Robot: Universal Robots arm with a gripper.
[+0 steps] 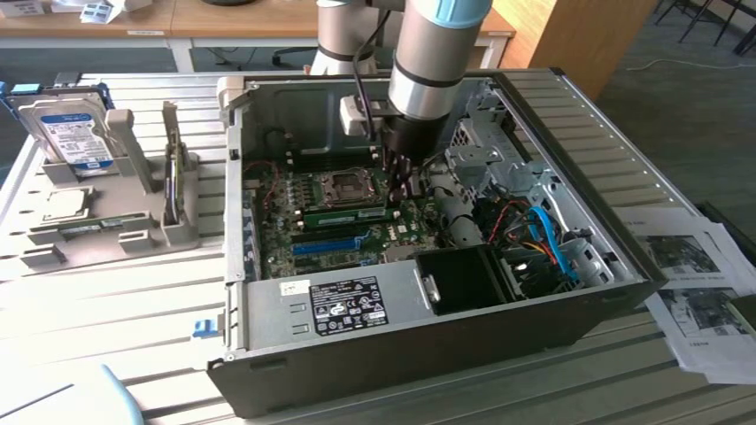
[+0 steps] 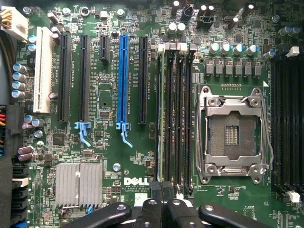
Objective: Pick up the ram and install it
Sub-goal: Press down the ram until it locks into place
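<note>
The ram (image 1: 350,215) is a green stick with a white label. It stands on edge in a memory slot of the motherboard (image 1: 283,257), inside the open computer case (image 1: 413,328). In the wrist view the ram (image 2: 160,114) is a thin edge running along the black memory slots (image 2: 180,118). My gripper (image 1: 396,188) reaches down into the case and is shut. Its black fingertips (image 2: 155,187) sit right over one end of the ram. I cannot tell whether they pinch the ram or only rest on its top edge.
An empty processor socket (image 2: 232,135) lies beside the memory slots, and a long blue slot (image 2: 123,80) on their other side. At the exterior view's left, a grey holder (image 1: 130,221) carries a hard drive (image 1: 73,133) and a square silver chip (image 1: 65,204). Papers (image 1: 697,283) lie at that view's right.
</note>
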